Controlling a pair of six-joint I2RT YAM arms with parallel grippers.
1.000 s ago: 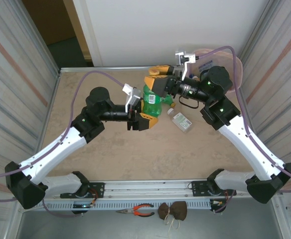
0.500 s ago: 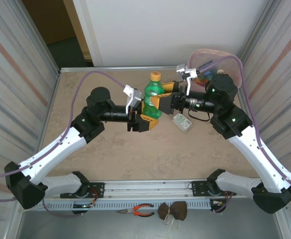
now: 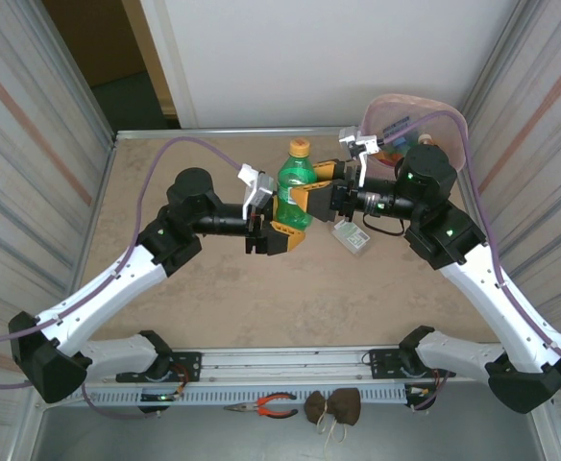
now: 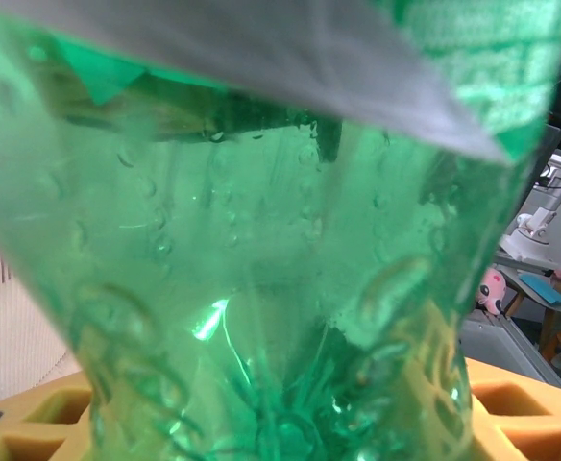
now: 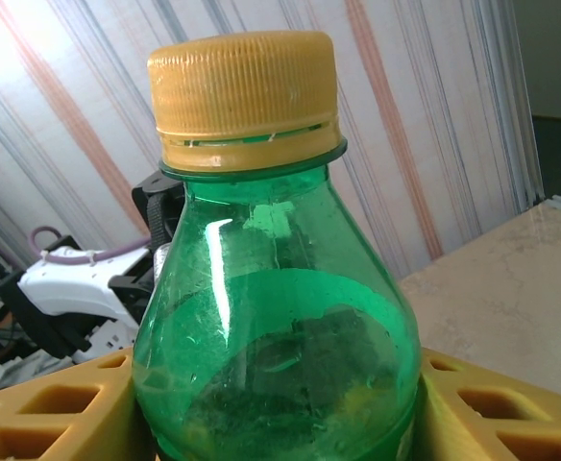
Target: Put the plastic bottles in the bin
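A green plastic bottle (image 3: pixel 295 182) with an orange cap (image 3: pixel 301 147) stands upright above the middle of the table, held from both sides. My left gripper (image 3: pixel 284 218) is shut on its lower body, which looms large in the left wrist view as green plastic (image 4: pixel 261 269) between yellow fingers (image 4: pixel 40 427). My right gripper (image 3: pixel 317 192) is shut on the bottle's upper body (image 5: pixel 271 346), just below the shoulder. A small clear bottle (image 3: pixel 351 233) lies on the table under the right gripper. The pale pink bin (image 3: pixel 425 99) stands at the far right corner with bottles inside.
Striped walls (image 3: pixel 31 144) close in both sides of the beige table (image 3: pixel 213 298). Orange-handled pliers (image 3: pixel 276 405) and a brown object (image 3: pixel 333 408) lie on the front rail near the arm bases.
The right arm drew back from over the bottle's top and settled at its side. The bottle stayed upright, its orange cap now showing. The left arm barely moved.
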